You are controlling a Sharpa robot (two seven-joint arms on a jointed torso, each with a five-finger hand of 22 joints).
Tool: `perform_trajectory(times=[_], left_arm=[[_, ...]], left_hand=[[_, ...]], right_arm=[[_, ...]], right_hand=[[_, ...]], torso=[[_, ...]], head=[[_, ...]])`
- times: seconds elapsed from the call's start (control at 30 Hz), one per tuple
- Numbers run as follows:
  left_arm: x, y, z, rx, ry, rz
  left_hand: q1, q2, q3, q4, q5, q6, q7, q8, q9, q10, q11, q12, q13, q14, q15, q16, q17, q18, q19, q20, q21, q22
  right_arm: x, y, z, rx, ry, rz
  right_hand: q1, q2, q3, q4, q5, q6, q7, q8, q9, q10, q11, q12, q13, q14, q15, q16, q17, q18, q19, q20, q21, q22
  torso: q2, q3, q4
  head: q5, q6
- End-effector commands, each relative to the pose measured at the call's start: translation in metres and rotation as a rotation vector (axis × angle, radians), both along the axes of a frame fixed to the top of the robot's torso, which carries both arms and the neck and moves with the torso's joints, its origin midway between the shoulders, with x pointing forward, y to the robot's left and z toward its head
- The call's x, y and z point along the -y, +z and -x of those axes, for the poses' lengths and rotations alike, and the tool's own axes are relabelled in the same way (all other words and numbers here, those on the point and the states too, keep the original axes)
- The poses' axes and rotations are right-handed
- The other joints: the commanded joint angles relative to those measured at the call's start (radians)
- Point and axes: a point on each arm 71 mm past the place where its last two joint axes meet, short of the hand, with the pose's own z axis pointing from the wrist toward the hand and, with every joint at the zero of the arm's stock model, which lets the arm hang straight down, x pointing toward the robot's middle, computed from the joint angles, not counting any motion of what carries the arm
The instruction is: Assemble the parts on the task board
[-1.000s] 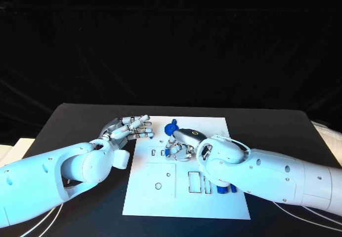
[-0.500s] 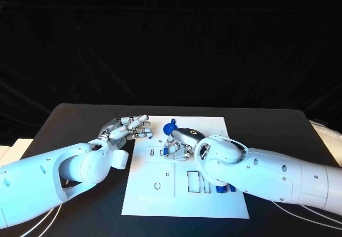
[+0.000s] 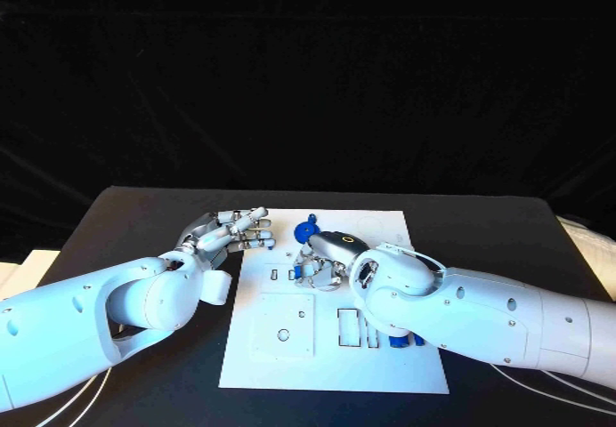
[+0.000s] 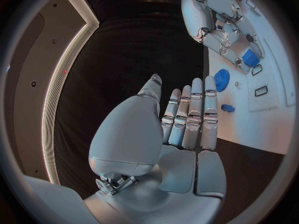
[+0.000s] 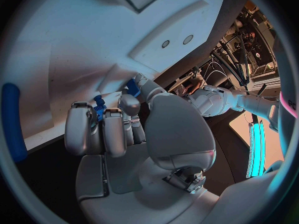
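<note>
Two silver robot hands: right robot hand (image 3: 326, 258) pinches a small blue part (image 5: 98, 106) over the flat white board (image 3: 336, 365); left robot hand (image 3: 231, 233), fingers straight, holds nothing beside the board's left edge.

White arms (image 3: 116, 311), silver-fingered robot hand (image 3: 234, 230)

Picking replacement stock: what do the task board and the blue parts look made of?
Task board: looks like matte white plastic or painted sheet, flat, with clean-cut slots. Blue gear-shaped part: probably moulded or printed plastic, uniform saturated blue with little shine. Neither can be confirmed from sight.
</note>
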Motion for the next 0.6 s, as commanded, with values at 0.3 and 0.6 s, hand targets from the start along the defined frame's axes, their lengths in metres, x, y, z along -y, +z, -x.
perform_trajectory(times=[0.3,0.6], left_arm=[[0.003,0.001,0.000,0.006,-0.026,0.009],[0.001,0.001,-0.001,0.036,-0.050,-0.066]], left_hand=[[0.000,0.007,0.001,-0.007,0.006,-0.004,0.001,-0.007,-0.001,-0.006,0.001,-0.006,-0.001,-0.002,0.004,-0.006,0.001,0.018,0.005,0.001,-0.005,-0.001],[-0.002,0.015,-0.008,-0.024,0.005,0.000,-0.009,-0.017,0.000,-0.003,-0.016,-0.015,0.000,0.125,-0.032,0.057,0.058,0.021,0.134,-0.037,0.073,0.037]], right_arm=[[0.003,0.004,0.004,0.058,-0.043,-0.076],[0.016,0.022,0.016,0.111,0.044,-0.279]], right_hand=[[-0.035,-0.040,-0.089,0.040,0.037,-0.053,0.008,-0.004,-0.004,-0.056,0.009,-0.066,-0.063,0.059,0.013,-0.001,0.040,0.013,-0.011,0.005,-0.015,-0.012],[-0.008,-0.031,-0.153,0.072,0.027,-0.075,0.014,-0.001,-0.004,-0.064,0.015,-0.055,-0.073,0.057,0.017,-0.007,0.033,0.014,-0.014,0.009,-0.020,-0.020]], torso=[[0.000,0.0011,0.0000],[-0.004,0.0035,-0.0018]], head=[[0.001,-0.001],[0.002,0.002]])
